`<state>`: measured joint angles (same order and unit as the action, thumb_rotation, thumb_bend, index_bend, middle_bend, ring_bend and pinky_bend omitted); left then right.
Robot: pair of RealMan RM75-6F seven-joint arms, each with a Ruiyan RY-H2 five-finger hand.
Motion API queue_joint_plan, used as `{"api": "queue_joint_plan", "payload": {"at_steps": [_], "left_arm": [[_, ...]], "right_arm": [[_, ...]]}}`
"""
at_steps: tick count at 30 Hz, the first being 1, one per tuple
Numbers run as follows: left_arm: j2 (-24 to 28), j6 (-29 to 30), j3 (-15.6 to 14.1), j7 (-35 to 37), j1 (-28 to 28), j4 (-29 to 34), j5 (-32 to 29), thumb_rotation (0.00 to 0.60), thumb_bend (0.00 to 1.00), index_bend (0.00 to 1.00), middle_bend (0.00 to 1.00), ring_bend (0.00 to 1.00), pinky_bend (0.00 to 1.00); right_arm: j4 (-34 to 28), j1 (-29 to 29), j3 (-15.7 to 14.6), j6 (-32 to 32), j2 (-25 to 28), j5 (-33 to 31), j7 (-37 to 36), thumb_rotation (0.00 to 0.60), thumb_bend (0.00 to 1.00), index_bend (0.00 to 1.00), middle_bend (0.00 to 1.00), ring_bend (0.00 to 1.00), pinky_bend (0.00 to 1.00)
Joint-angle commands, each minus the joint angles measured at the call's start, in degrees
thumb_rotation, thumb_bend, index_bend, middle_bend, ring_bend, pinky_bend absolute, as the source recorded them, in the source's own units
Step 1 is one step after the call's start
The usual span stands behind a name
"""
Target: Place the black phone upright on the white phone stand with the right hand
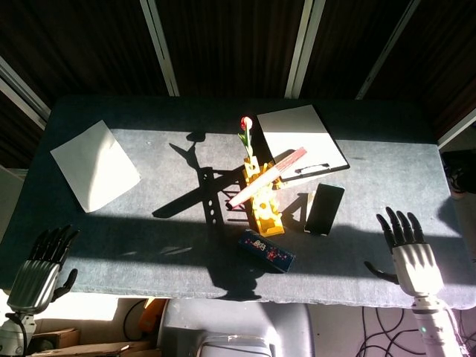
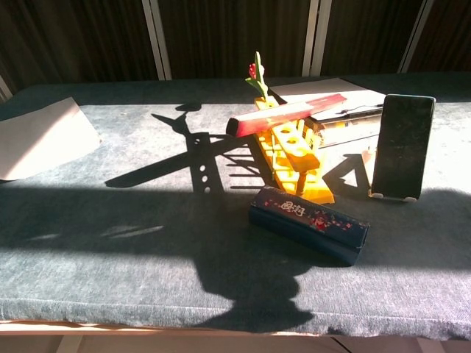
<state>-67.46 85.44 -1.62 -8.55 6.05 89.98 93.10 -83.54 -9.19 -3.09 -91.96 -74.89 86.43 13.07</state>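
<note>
- The black phone (image 2: 400, 144) stands upright, leaning slightly back, on the white phone stand (image 2: 391, 195), whose small white feet show under the phone's lower edge in the chest view.
- Phone and stand sit on the right part of the grey table (image 1: 149, 230), just right of the yellow wooden rack (image 1: 264, 206).
- The right hand (image 1: 413, 249) hangs near the table's near right edge, well apart from the phone, fingers spread and holding nothing.
- The left hand (image 1: 39, 264) sits off the near left corner, fingers loosely apart and empty.
- A red stick (image 2: 287, 114) lies across the rack; a small tulip (image 1: 246, 128) rises at the rack's far end.
- A dark blue box (image 2: 307, 221) lies nearer than the rack.
- A clipboard with white paper (image 1: 301, 139) lies far right; a white sheet (image 1: 94, 164) lies far left.
</note>
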Motion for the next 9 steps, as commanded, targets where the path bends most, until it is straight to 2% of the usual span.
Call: {"api": "queue_joint_plan", "payload": {"at_steps": [1, 9], "left_arm": [[-0.13, -0.73, 0.21, -0.75, 0.16, 0.43, -0.69, 0.6, 0.4, 0.0, 0.0, 0.0, 0.03], [0.26, -0.82, -0.19, -0.77, 0.04, 0.9, -0.42, 0.6, 0.4, 0.0, 0.0, 0.0, 0.03]], "right_arm": [[-0.05, 0.43, 0.53, 0.97, 0.44, -0.13, -0.52, 0.522, 0.31, 0.0, 0.0, 0.0, 0.0], [-0.38, 1.27, 1.24, 1.29, 0.68, 1.0, -0.92, 0.523, 0.31, 0.0, 0.0, 0.0, 0.0]]}}
